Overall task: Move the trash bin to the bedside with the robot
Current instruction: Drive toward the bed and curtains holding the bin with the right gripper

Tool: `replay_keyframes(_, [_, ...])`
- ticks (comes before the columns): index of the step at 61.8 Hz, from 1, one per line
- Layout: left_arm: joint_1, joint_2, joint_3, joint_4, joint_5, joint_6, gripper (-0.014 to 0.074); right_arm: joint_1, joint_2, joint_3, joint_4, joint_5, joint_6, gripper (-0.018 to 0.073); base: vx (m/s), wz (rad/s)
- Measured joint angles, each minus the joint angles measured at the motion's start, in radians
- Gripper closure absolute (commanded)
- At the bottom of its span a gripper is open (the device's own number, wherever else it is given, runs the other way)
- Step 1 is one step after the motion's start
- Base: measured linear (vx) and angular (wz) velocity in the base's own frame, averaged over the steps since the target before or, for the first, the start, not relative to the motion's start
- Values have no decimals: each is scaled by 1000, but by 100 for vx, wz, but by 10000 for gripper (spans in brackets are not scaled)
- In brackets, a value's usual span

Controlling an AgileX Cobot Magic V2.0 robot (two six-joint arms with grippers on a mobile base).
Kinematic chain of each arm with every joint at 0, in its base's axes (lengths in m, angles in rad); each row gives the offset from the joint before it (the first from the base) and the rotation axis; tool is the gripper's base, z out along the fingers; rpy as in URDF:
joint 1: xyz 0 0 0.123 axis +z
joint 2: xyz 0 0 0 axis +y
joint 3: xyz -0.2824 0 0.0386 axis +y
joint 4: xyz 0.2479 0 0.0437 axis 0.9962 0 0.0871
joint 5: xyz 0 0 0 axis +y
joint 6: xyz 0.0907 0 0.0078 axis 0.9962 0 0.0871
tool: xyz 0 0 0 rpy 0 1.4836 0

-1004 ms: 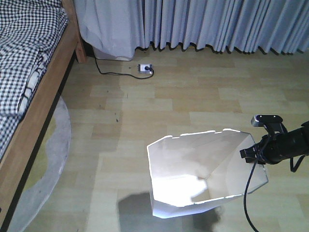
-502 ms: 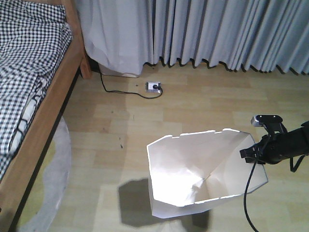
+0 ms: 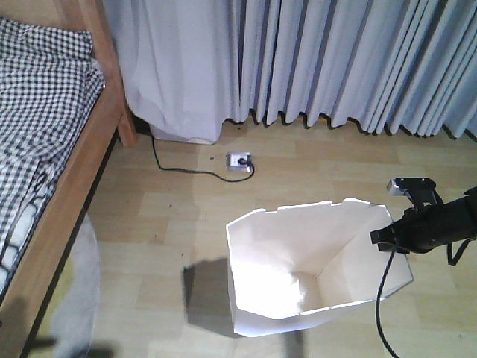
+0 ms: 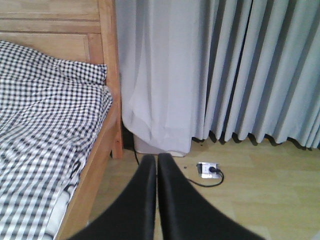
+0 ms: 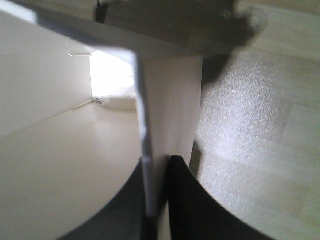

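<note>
The white trash bin (image 3: pixel 313 257) hangs low over the wooden floor at the lower centre, its cream inside facing me. My right gripper (image 3: pixel 384 237) is shut on the bin's right rim; in the right wrist view the thin wall (image 5: pixel 165 115) runs between the two black fingers of the gripper (image 5: pixel 159 165). The bed (image 3: pixel 45 149), with a light wooden frame and checked bedding, fills the left side, and its post (image 4: pixel 109 75) shows in the left wrist view. My left gripper (image 4: pixel 156 165) is shut on nothing, facing the bed's corner.
Grey curtains (image 3: pixel 335 60) hang across the back wall. A floor socket (image 3: pixel 238 161) with a black cable (image 3: pixel 179 165) lies between the bed post and the bin. A grey rug (image 3: pixel 78 298) edges out beside the bed at lower left.
The whole view has advanced toward the curtains and the bed: socket, bed post and curtains have slid downward and grown. The bin and right gripper keep the same place in the frame.
</note>
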Motion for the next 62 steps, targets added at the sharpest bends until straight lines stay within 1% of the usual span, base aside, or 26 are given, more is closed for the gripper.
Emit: replay_keyframes(62, [0,0,0,0,0,0,602,0,0,0,0,-1,0,566,33,1])
